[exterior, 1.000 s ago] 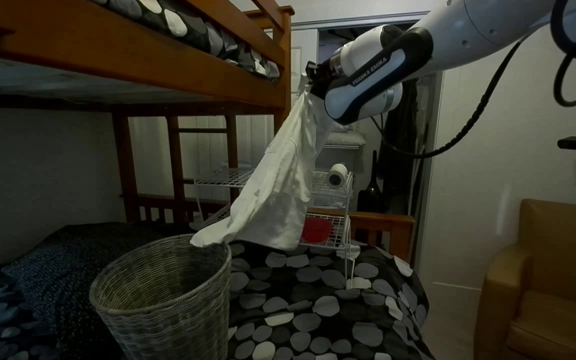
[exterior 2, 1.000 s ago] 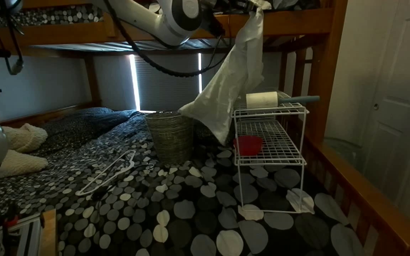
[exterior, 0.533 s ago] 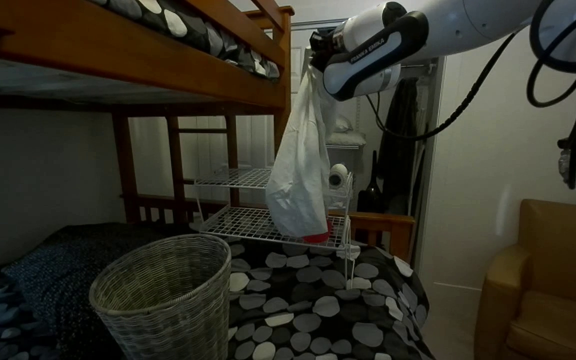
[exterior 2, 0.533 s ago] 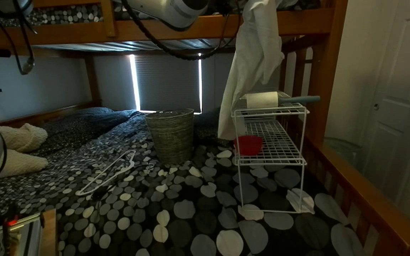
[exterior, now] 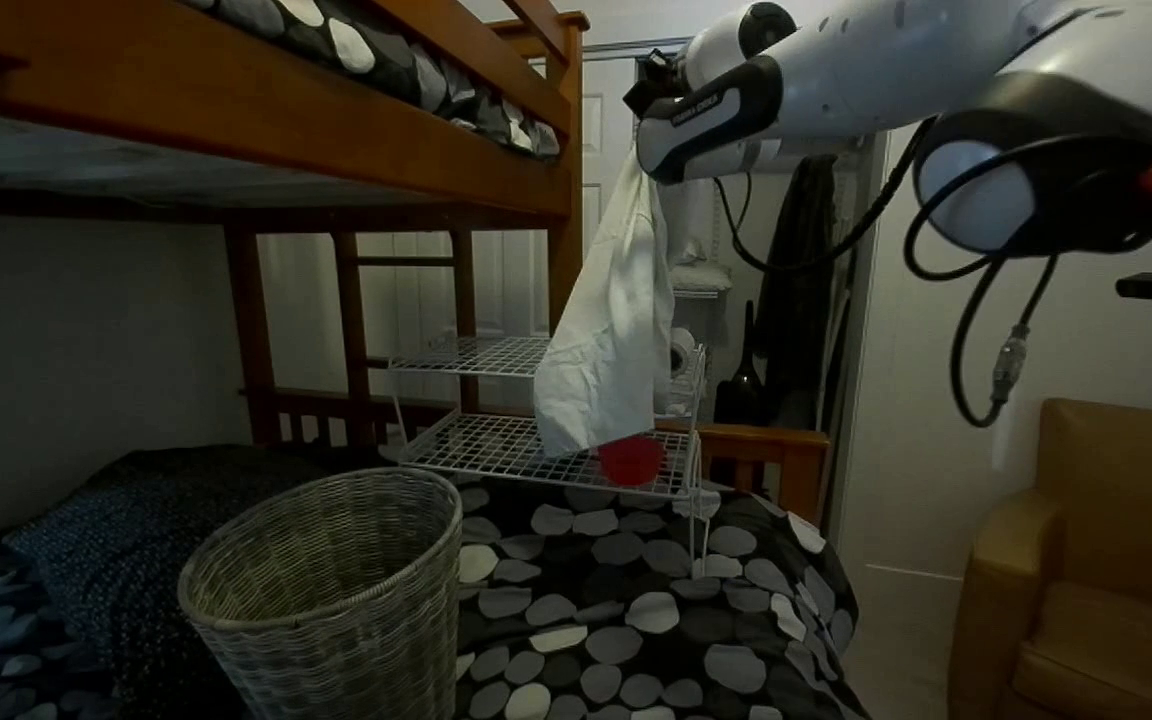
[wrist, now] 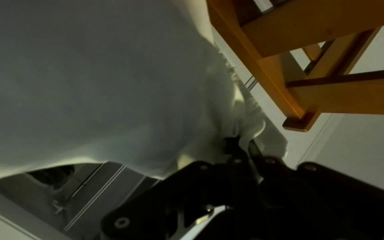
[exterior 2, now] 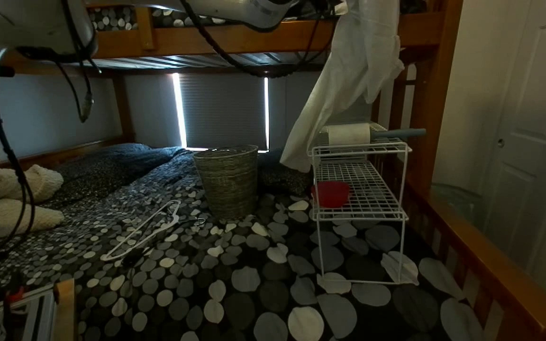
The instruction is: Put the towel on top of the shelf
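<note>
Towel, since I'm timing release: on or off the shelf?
Off: the towel hangs from the gripper; whether it brushes the shelf, I cannot tell.

The creased white towel (exterior: 611, 325) hangs from the jaws, near the upright white wire shelf (exterior 2: 372, 203).

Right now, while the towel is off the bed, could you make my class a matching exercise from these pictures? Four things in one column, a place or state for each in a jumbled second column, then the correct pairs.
Things
1. towel
2. bowl
3. white roll
4. wicker basket

Places and states
A. on the top tier of the wire shelf
B. upright on the spotted bedspread
C. hanging from the gripper
D. red, on a lower tier of the wire shelf

Pairs: 1-C, 2-D, 3-A, 4-B
</note>
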{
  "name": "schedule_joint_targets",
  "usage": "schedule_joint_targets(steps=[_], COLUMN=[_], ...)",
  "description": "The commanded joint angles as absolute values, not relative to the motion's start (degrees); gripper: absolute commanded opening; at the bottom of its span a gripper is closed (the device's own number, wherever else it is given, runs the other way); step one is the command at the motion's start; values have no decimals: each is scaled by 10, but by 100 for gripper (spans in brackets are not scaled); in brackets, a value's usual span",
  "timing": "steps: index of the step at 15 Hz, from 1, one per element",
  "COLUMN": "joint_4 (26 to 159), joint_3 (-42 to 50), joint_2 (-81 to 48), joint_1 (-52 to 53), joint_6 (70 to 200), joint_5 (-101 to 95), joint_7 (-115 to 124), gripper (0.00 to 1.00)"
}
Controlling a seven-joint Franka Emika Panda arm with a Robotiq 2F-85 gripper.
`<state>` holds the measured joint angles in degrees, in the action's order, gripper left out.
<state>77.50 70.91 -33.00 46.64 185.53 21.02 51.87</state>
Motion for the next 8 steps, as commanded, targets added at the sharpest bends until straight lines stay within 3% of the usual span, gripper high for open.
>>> schedule_joint_targets(steps=[1, 3, 4, 8], joint_4=[636, 570, 538, 469], joint_3=[733, 802, 850, 916], joint_2=[-444, -511, -545, -581], joint_1=[387, 369, 358, 328], joint_6=[1785, 1720, 1672, 1502], joint_5=[242, 237, 229, 184], joint_7=[598, 664, 709, 786], gripper=[1, 1, 19, 50])
